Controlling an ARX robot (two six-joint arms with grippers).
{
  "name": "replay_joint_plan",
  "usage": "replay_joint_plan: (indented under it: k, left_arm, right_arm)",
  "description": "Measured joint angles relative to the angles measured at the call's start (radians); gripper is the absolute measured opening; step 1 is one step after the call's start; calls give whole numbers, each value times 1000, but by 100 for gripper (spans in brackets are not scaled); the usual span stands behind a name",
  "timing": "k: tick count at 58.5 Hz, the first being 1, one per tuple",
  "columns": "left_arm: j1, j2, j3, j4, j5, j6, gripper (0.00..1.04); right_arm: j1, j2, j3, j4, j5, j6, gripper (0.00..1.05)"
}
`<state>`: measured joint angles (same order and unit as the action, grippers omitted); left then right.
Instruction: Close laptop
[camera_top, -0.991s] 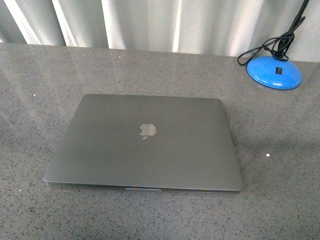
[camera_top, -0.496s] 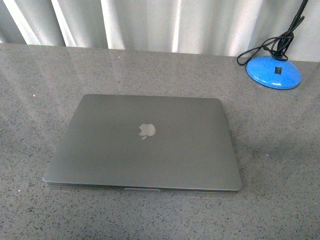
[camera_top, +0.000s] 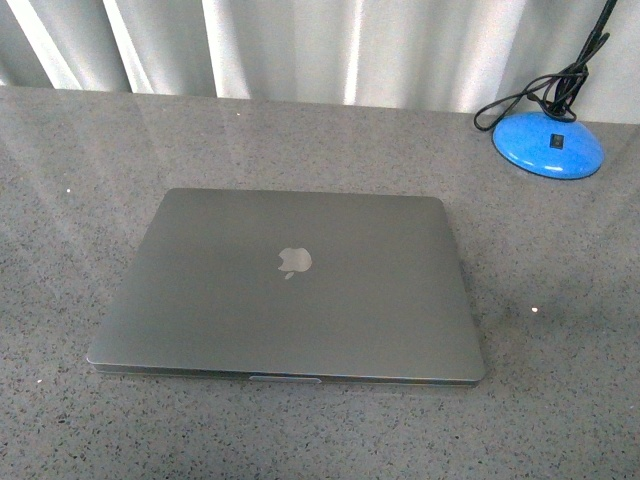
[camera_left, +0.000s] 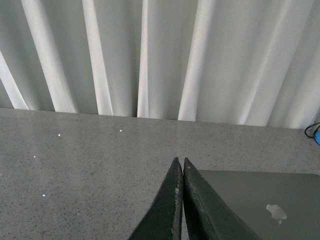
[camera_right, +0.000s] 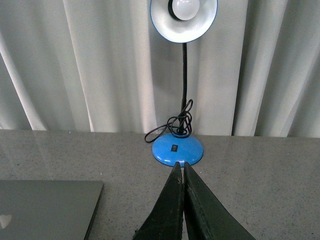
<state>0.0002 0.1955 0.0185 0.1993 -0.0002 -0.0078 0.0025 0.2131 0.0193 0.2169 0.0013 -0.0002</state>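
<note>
The space-grey laptop (camera_top: 290, 285) lies flat on the grey speckled table (camera_top: 80, 170) with its lid down and the apple logo facing up. Neither arm shows in the front view. In the left wrist view my left gripper (camera_left: 179, 161) is shut and empty, held above the table beside one corner of the laptop (camera_left: 265, 200). In the right wrist view my right gripper (camera_right: 180, 165) is shut and empty, with the laptop's other corner (camera_right: 47, 207) off to its side.
A blue-based desk lamp (camera_top: 548, 143) with a coiled black cord stands at the back right of the table; its white shade and bulb (camera_right: 183, 17) show in the right wrist view. Pale curtains (camera_top: 300, 45) hang behind the table's far edge.
</note>
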Motion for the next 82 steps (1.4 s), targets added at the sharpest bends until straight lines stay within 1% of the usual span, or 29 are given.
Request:
replay_joint_plan:
  k: [6, 9, 11, 13, 15, 24, 25, 26, 30, 32, 33, 34, 37, 40, 46, 47, 48, 50, 57, 59, 63, 82]
  left_arm:
    - [0, -24, 0, -25, 0, 0, 4]
    - [0, -101, 0, -129, 0, 0, 4]
    - [0, -157, 0, -188, 0, 0, 4]
    - [0, -187, 0, -193, 0, 0, 4]
    - [0, -191, 0, -194, 0, 0, 4]
    - [0, -192, 0, -198, 0, 0, 4]
    - [0, -192, 0, -198, 0, 0, 5]
    - [0, -192, 0, -198, 0, 0, 9]
    - [0, -192, 0, -199, 0, 0, 19]
    - [0, -192, 0, -199, 0, 0, 26]
    - [0, -192, 0, -199, 0, 0, 30]
    - [0, -192, 0, -199, 0, 0, 33]
    - [0, -192, 0, -199, 0, 0, 41]
    - [0, -192, 0, -199, 0, 0, 51]
    - [0, -192, 0, -199, 0, 0, 67]
    - [0, -192, 0, -199, 0, 0, 73]
    - [0, -192, 0, -199, 0, 0, 74]
    - [0, -192, 0, -199, 0, 0, 82]
    - [0, -192, 0, -199, 0, 1, 100]
    - [0, -192, 0, -199, 0, 2, 99]
    - [0, -192, 0, -199, 0, 2, 98]
    - [0, -192, 0, -199, 0, 2, 98]
  right_arm:
    - [0, -25, 0, -24, 0, 0, 1]
    - [0, -38, 0, -37, 0, 0, 1]
    - [0, -77, 2, -84, 0, 0, 1]
    - [0, -144, 0, -179, 0, 0, 1]
    - [0, -182, 0, -208, 0, 0, 1]
    - [-1, -209, 1, -215, 0, 0, 1]
    - [-1, -209, 1, -215, 0, 0, 1]
    - [-1, -209, 1, -215, 0, 0, 1]
    - [-1, -209, 1, -214, 0, 0, 12]
    - [-1, -209, 1, -215, 0, 0, 17]
    - [-1, -209, 1, -215, 0, 0, 23]
    - [-1, -209, 1, -215, 0, 0, 24]
    - [-1, -209, 1, -215, 0, 0, 33]
    - [-1, -209, 1, -215, 0, 0, 42]
    - [-1, -209, 1, -215, 0, 0, 60]
    - [-1, -209, 1, -215, 0, 0, 63]
    - [-1, -209, 1, -215, 0, 0, 67]
    - [-1, -209, 1, -215, 0, 0, 72]
    - [-1, -209, 1, -215, 0, 0, 91]
    - [-1, -209, 1, -215, 0, 1, 97]
    - [-1, -209, 1, -215, 0, 1, 94]
    - [-1, -209, 1, -215, 0, 1, 95]
